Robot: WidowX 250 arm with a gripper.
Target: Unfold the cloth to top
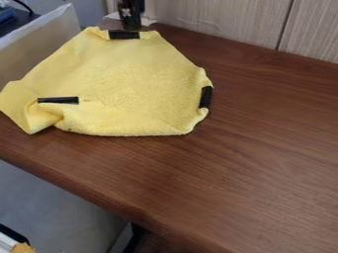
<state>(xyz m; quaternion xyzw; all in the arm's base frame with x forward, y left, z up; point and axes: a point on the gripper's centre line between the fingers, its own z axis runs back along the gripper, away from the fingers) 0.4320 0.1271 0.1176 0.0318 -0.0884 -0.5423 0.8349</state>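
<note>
I see yellow cloth [125, 79] camera-side of my gripper [130, 15], one black strip [124, 34] nearest. Can't tell whether the gripper's spread or pinching.

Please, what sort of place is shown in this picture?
Probably a work corner in an office or lab, not a real kitchen: a brown wood-grain table, pale wood-grain panels behind it, and a yellow cloth lying on the table.

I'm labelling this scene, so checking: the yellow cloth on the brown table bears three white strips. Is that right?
Not white: the camera view shows three black strips on the yellow cloth, which lies on the brown table.
</note>
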